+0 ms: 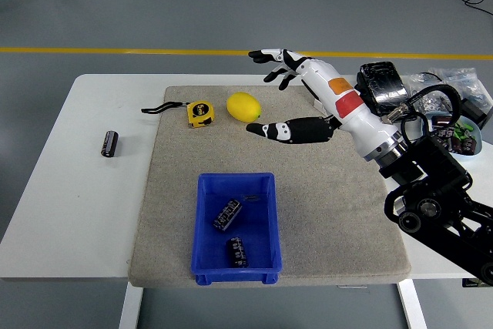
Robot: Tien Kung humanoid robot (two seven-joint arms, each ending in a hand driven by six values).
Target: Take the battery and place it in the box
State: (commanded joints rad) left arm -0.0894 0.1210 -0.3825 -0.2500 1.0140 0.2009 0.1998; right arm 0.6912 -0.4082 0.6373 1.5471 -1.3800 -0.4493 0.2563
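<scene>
With the right hand (296, 94) hovering spread and empty, the stiff, smooth battery (110, 144) on the worktop (69, 213) is likely wanting a mid-barrel pinch.

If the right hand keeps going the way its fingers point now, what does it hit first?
Probably nothing on the table: the right hand is open, raised, pointing left and away. Its fingers aim past the table's far edge; the lemon sits nearer, below that line. Depth is unclear.

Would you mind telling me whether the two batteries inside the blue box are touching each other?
Apart. The head view shows bare blue box floor between the upper battery and the lower battery.
</scene>
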